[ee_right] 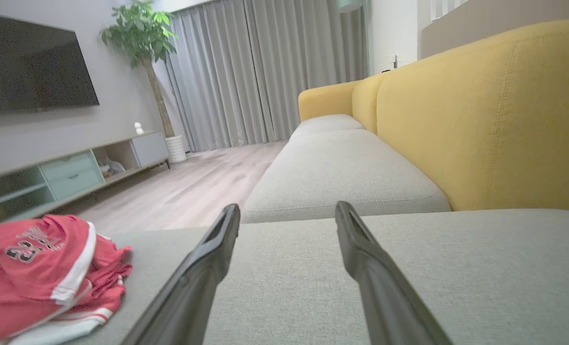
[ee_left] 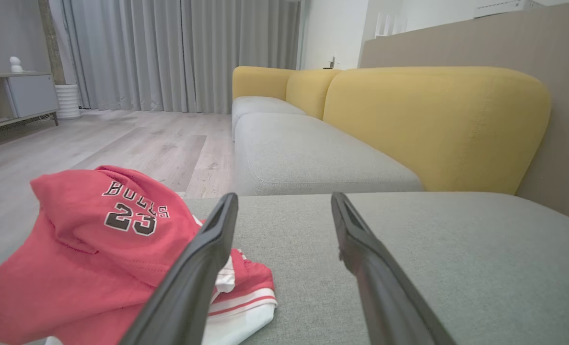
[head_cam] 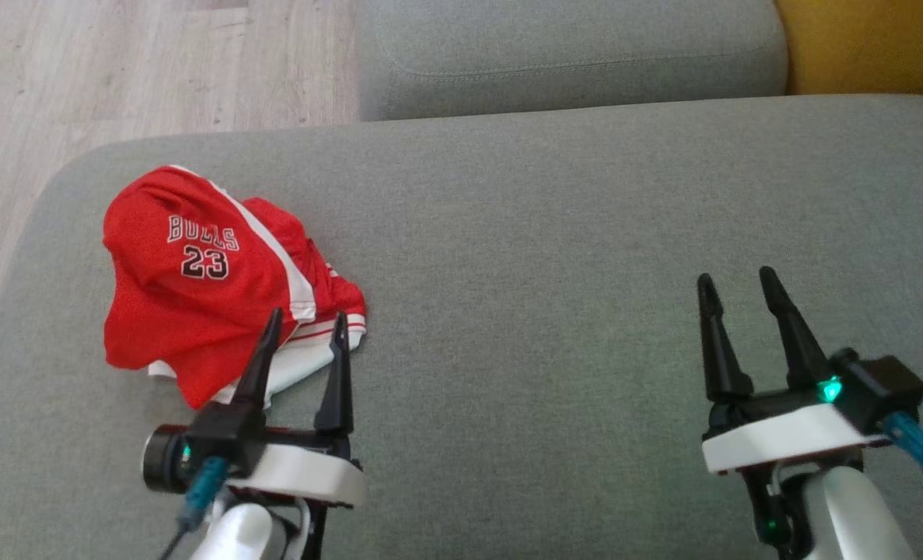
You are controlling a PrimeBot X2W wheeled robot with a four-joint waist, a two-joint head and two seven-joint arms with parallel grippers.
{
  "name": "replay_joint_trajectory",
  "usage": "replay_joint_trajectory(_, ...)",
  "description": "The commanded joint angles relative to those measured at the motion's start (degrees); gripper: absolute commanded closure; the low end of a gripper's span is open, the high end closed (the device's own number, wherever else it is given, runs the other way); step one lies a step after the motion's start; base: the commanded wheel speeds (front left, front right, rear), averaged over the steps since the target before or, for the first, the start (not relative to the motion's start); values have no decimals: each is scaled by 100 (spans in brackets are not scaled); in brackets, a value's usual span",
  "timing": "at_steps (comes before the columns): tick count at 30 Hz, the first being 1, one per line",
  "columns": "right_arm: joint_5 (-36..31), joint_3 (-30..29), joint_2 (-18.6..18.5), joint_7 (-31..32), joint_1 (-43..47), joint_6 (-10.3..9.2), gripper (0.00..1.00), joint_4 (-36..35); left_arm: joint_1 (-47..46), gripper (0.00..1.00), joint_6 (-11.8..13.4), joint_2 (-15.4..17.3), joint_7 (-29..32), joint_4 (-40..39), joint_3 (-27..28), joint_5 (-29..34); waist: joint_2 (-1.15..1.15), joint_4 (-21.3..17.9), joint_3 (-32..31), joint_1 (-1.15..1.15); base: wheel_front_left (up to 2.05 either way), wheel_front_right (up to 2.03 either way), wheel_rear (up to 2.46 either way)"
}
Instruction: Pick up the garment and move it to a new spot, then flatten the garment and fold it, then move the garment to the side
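The garment (head_cam: 197, 280) is a red jersey with white trim, printed "BULLS 23", lying crumpled in a heap at the left of the grey sofa seat (head_cam: 554, 257). My left gripper (head_cam: 308, 321) is open just at the heap's near right edge, nothing between its fingers. In the left wrist view the garment (ee_left: 102, 249) lies left of my left gripper (ee_left: 284, 201), partly behind the left finger. My right gripper (head_cam: 735, 278) hovers open far to the right over bare cushion. The right wrist view has the garment (ee_right: 44, 268) at its far left and my right gripper (ee_right: 288, 211) open.
A second grey seat cushion (head_cam: 570, 54) lies beyond, with a yellow backrest (head_cam: 865, 47) at the right. Wooden floor (head_cam: 119, 70) runs past the seat's left edge. A TV cabinet (ee_right: 68, 167), television and potted plant (ee_right: 140, 38) stand across the room.
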Motion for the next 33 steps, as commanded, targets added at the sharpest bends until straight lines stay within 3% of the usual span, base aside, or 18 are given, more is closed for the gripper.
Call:
replay_joint_trajectory(1, 148, 93, -40, -103, -173, -3, 0, -215, -233, 0, -51, 60, -90, -254, 205, 15, 0, -3, 3, 0, 0, 0, 0)
replay_joint_trajectory(9, 664, 146, -42, -239, -96, -4, 0, -46, 65, 0, -620, -204, -225, -453, 704, -138, 0, -21, 10, 0, 0, 0, 0)
replay_joint_trajectory(17, 731, 385, -44, -373, -79, -4, 0, 469, 313, 0, -1130, -436, -361, 22, 941, 307, 0, -78, -22, 0, 0, 0, 0)
replay_joint_trajectory(26, 235, 524, -46, -531, -217, -4, 0, 825, 302, 0, -1419, -624, -519, 506, 1042, 1041, 0, -109, -60, 0, 0, 0, 0)
replay_joint_trajectory(33, 250, 471, -46, -531, -219, -4, 0, 790, 304, 0, -1536, -709, -519, 555, 1192, 1145, 0, -81, -79, 0, 0, 0, 0)
